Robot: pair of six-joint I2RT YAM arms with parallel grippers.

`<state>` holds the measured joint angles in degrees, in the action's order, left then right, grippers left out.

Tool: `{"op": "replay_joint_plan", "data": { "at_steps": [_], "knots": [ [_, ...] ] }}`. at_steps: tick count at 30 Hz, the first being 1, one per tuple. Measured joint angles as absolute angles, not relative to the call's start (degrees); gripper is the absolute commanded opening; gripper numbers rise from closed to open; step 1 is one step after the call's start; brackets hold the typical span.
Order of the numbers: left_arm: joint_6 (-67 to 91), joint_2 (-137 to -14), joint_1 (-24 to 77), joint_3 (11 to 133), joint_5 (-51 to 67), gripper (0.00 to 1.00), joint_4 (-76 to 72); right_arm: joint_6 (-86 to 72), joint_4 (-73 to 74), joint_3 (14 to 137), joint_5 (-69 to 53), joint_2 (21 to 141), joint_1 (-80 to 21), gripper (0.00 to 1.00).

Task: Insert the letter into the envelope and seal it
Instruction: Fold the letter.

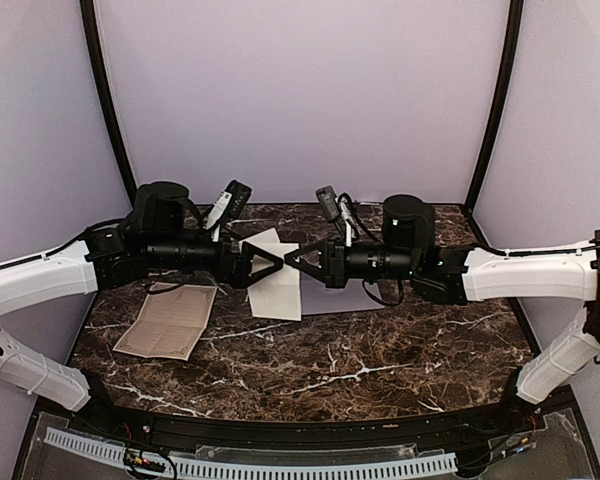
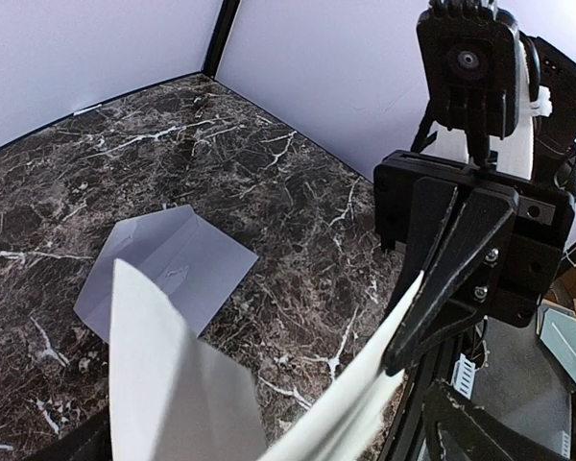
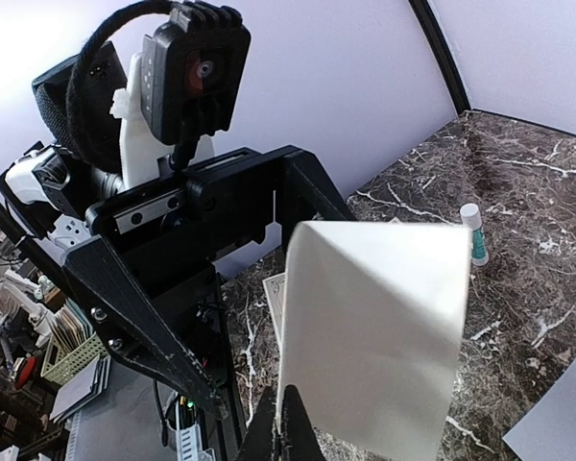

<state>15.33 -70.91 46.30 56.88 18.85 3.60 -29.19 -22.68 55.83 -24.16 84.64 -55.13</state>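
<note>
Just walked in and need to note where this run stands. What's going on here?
Two robot arms meet above the marble table. The right gripper is pinched shut on a folded white sheet, apparently the letter, and holds it up in the air. The left gripper faces it with its jaws wide open, close to the sheet but not gripping it. The envelope lies flat on the table, untouched, so the letter is not in it yet.

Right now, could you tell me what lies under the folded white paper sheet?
Dark marble tabletop, with the pale grey-lavender paper envelope flat on it, partly covered by the sheet; anything else beneath is hidden.
</note>
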Motion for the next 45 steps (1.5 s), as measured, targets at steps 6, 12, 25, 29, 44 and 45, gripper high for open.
{"op": "replay_joint_plan", "data": {
  "at_steps": [6, 12, 25, 29, 44, 45],
  "knots": [
    [15.20, -70.89, 46.30, 56.88, 21.37, 0.98, 3.18, -28.97, -22.68, 55.83, -24.12, 84.64, -55.13, 0.00],
    [15.27, -71.16, 46.30, 56.88, 23.31, 0.97, 3.07, -28.97, -22.72, 55.94, -24.16, 84.64, -55.16, 0.00],
    [15.40, -72.49, 46.30, 56.88, 29.50, 0.80, 1.69, -28.95, -22.74, 58.26, -23.94, 86.30, -55.75, 0.00],
    [15.38, -72.69, 46.30, 56.88, 31.18, 0.75, 1.39, -28.95, -22.68, 58.35, -23.90, 87.18, -55.75, 0.00],
    [13.50, -73.34, 46.30, 56.86, 33.74, 0.50, 1.54, -28.97, -22.61, 58.50, -22.87, 87.55, -55.75, 0.00],
    [13.17, -73.34, 46.30, 56.86, 33.95, 0.48, 1.54, -28.97, -22.61, 58.50, -22.87, 87.55, -55.75, 0.00]
  ]
}}
